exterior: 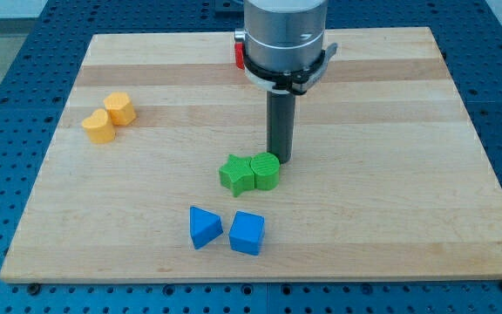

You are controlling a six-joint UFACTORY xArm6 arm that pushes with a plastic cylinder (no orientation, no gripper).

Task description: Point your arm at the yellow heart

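The yellow heart [121,107] lies near the view's left edge of the wooden board, touching a second yellow block [98,126] just above and right of it. My tip [280,160] stands near the middle of the board, just behind the green round block [266,172]. A green star block [236,174] sits against the left side of that green round block. The tip is far to the right of the yellow heart.
A blue triangular block [204,227] and a blue cube [247,233] sit near the view's bottom. A red block [240,51] shows partly behind the arm's body at the top. The wooden board [408,131] rests on a blue perforated table.
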